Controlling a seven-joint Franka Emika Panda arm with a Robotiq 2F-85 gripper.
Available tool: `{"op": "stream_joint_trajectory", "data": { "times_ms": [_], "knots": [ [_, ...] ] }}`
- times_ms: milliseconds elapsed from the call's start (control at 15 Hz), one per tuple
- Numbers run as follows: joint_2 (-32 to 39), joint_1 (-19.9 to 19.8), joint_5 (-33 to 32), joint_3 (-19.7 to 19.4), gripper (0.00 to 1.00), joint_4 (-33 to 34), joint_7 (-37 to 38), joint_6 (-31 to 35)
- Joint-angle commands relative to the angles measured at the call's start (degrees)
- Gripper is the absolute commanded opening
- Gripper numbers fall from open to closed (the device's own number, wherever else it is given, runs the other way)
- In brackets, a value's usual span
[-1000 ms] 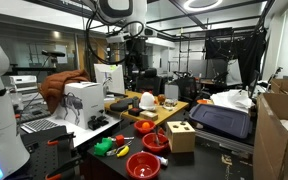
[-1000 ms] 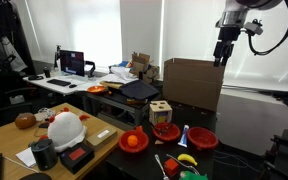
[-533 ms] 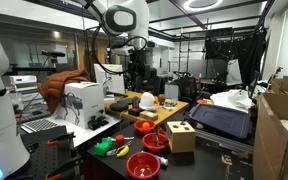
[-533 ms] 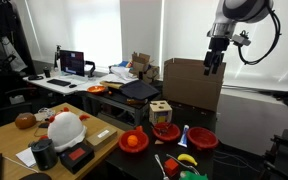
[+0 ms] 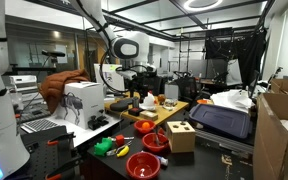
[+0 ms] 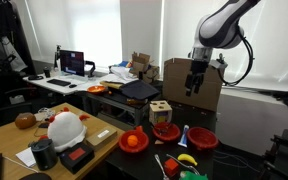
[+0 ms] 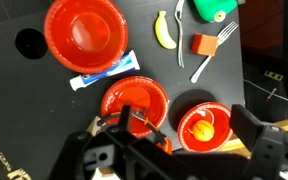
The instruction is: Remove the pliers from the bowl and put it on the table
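The small glossy red bowl [image 7: 142, 92] stands on the black table [image 7: 24, 110] next to the light wooden cube [image 5: 181, 136]. The bowl also shows in both exterior views [image 5: 155, 141] [image 6: 166, 130]. The pliers [image 7: 147, 122] lie in it, with the orange handles reaching over the rim. My gripper [image 7: 179, 152] is open and empty, well above the bowl, looking down on it. In the exterior views the gripper [image 5: 136, 88] [image 6: 194, 85] hangs in the air, apart from everything on the table.
A wider red bowl [image 7: 84, 32] and a red bowl holding an orange ball [image 7: 204, 126] flank the small one. A toothpaste tube [image 7: 104, 75], banana [image 7: 164, 30], white fork [image 7: 209, 58] and orange block [image 7: 203, 44] lie nearby. A cardboard box [image 5: 159, 112] stands behind.
The arm has come down from high up and swung toward the bowls. The gripper is much lower now. Nothing on the table has moved.
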Motion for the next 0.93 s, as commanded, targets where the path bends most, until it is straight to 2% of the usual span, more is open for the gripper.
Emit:
{"op": "stream_joint_trajectory", "data": {
  "times_ms": [0, 267, 867],
  "knots": [
    [6.9, -0.6, 3.0, 3.0, 1.0, 4.6, -1.7, 2.3],
    [13.5, -0.8, 1.8, 5.9, 1.0, 8.8, -1.7, 3.5],
    [29.2, -0.1, -3.9, 8.9, 1.0, 21.3, -2.4, 6.1]
  ]
}}
